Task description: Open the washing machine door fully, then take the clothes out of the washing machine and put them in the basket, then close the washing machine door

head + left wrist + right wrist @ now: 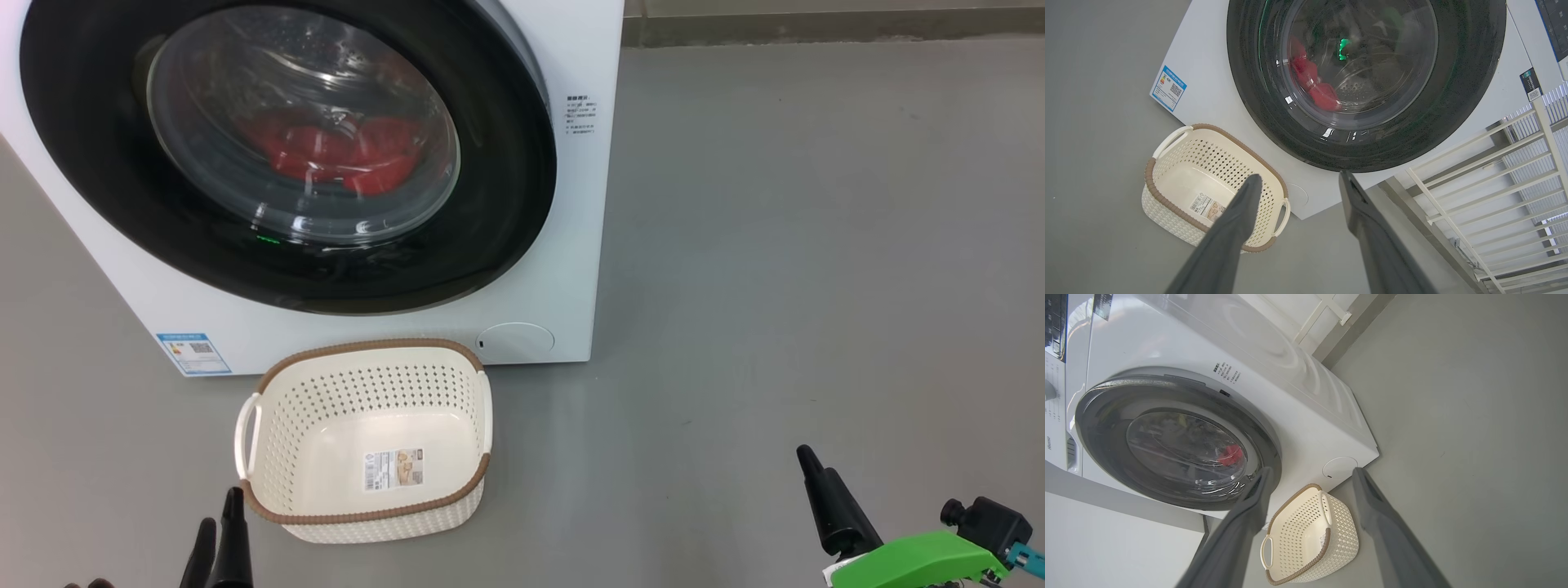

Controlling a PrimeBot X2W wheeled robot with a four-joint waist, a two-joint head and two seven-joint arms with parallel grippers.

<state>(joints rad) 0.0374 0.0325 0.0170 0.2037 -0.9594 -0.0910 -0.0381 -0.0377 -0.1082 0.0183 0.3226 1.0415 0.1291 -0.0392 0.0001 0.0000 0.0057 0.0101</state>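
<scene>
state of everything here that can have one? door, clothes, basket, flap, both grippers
washing machine door: shut
clothes: bunched inside, behind the door's glass
basket: upright, empty but for its paper label
round flap: closed
left gripper: open, holding nothing
right gripper: open, holding nothing

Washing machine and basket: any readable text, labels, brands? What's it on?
"Hisense", faint and sideways: brand mark on the washing machine front.
Blue label sticker, low on the front: QR code, print too small.
Printed block beside the washing machine door: too small.
Paper label on the basket floor: barcode, print blurred.
</scene>
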